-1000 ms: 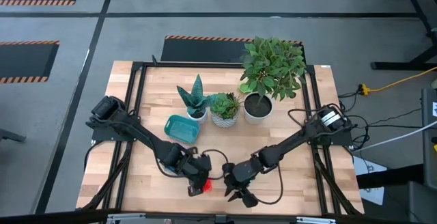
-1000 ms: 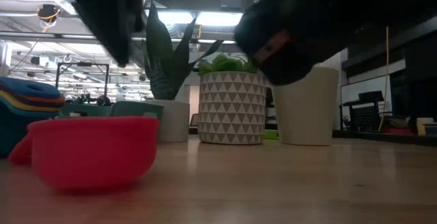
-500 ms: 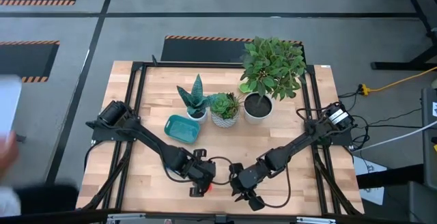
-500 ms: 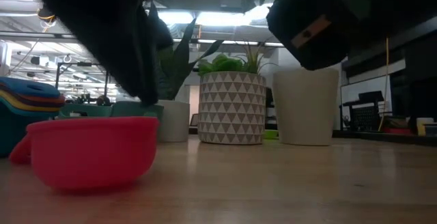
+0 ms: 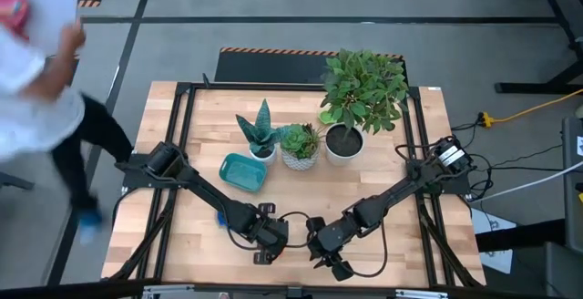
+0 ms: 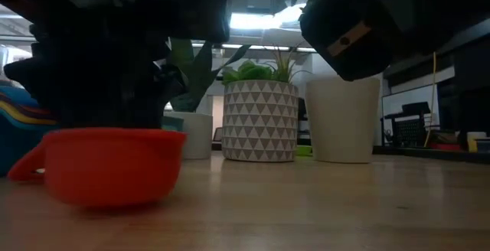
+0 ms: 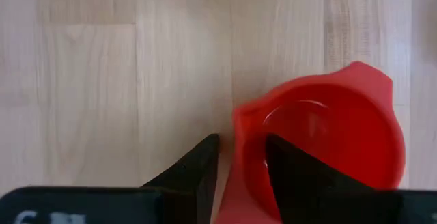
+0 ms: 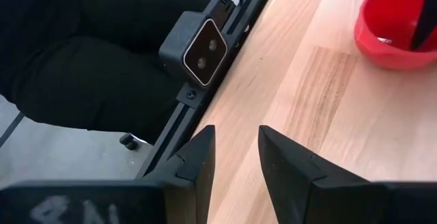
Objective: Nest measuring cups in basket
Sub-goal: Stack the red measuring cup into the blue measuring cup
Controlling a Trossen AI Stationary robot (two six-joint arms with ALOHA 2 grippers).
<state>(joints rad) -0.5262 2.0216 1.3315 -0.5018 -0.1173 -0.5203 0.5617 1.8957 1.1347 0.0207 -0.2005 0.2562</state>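
Note:
A red measuring cup (image 7: 328, 128) sits upright on the table near its front edge. My left gripper (image 7: 239, 145) has come down on it from above and stands open. One finger is inside the bowl and one is outside, beside the handle (image 7: 235, 200). In the high view the left gripper (image 5: 269, 244) hides the cup. A stack of nested cups (image 6: 15, 121), blue on top (image 5: 219, 218), stands to the left. The teal basket (image 5: 243, 171) lies farther back. My right gripper (image 5: 332, 264) hangs open above the front edge, with nothing between its fingers (image 8: 235, 132). My left gripper straddles the red cup's wall (image 7: 240, 125) right beside the handle, with one finger (image 7: 293, 169) inside the bowl and one outside, pointing steeply down. I cannot tell whether either finger touches the wall. The cup rests on its base on the table (image 6: 107, 197).
Three potted plants in white pots (image 5: 262, 149) (image 5: 300, 153) (image 5: 344, 144) stand in a row behind the basket. A person (image 5: 46, 71) walks past the table's far left corner. Bare wood (image 5: 401, 180) lies on the right half. The table's front rail (image 8: 205, 53) is just below my right gripper.
My left gripper has gone down onto the red cup, rolling as it sank, and its fingers now stand on either side of the cup's wall. My right gripper has shifted a little toward the table's right edge. A person has come into view at the far left.

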